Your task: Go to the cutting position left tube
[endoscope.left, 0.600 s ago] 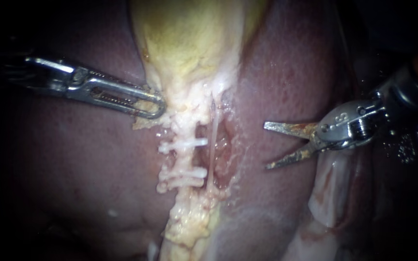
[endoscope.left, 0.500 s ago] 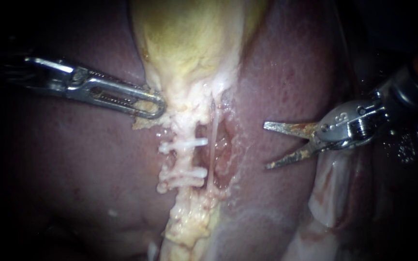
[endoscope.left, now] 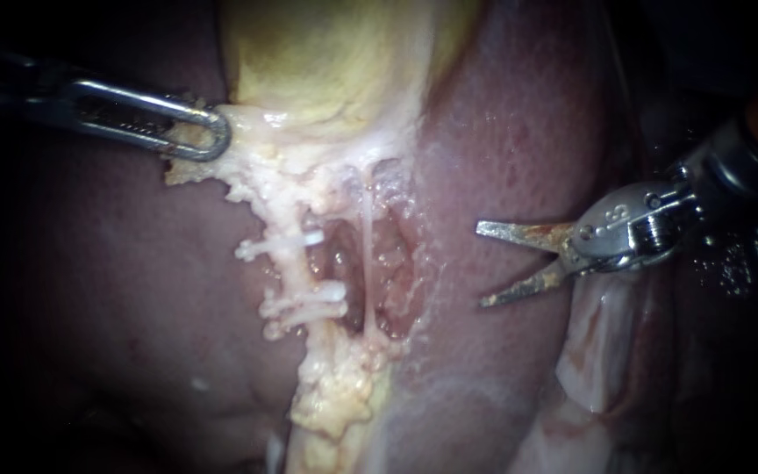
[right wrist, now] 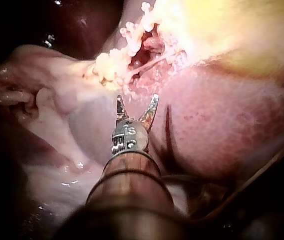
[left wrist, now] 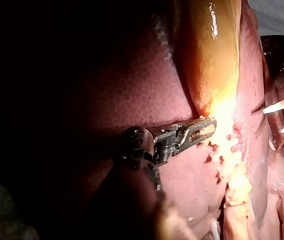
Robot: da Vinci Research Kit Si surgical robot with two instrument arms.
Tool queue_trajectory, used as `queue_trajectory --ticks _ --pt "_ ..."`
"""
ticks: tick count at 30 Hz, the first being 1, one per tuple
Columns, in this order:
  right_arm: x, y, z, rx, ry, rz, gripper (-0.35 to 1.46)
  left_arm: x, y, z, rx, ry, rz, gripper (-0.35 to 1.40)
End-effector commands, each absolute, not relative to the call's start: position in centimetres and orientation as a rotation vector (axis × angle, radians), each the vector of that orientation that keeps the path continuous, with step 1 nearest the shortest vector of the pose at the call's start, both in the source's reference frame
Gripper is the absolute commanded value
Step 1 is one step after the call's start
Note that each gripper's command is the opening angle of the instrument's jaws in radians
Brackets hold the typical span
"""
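Left tube point(endoscope.left: 292, 274) near mid-scene, running down from gallbladder point(endoscope.left: 335, 61), crossed by white clips point(endoscope.left: 304, 305), with a bare stretch between upper and lower ones; thinner tube point(endoscope.left: 367, 254) just beside it. Drawn taut by left instrument point(endoscope.left: 202, 133), pincer clamped on pale tissue point(endoscope.left: 188, 172) at the gallbladder's edge. Right instrument point(endoscope.left: 482, 265) well apart over liver point(endoscope.left: 519, 132), pincer spread wide, gripping nothing. Approach judged barely begun: whole crossing to the gap between clips left to do.
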State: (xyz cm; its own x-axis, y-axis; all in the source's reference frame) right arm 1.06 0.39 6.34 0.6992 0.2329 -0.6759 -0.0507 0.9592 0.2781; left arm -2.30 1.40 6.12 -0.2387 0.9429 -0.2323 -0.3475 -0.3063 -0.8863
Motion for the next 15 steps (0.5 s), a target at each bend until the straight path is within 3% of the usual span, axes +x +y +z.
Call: queue_trajectory --ticks 1,7,15 --pt "1.08 0.38 6.33 0.255 0.79 0.159 1.45 -2.32 1.4 6.14 -1.003 -0.893 1.715 -0.35" --pt "1.35 0.28 6.35 0.311 0.846 0.137 1.45 -2.33 1.39 6.16 -1.004 -0.891 1.715 -0.35" --pt "1.89 0.05 6.55 0.433 0.919 0.182 1.45 -2.34 1.38 6.17 -1.004 -0.89 1.715 -0.35"
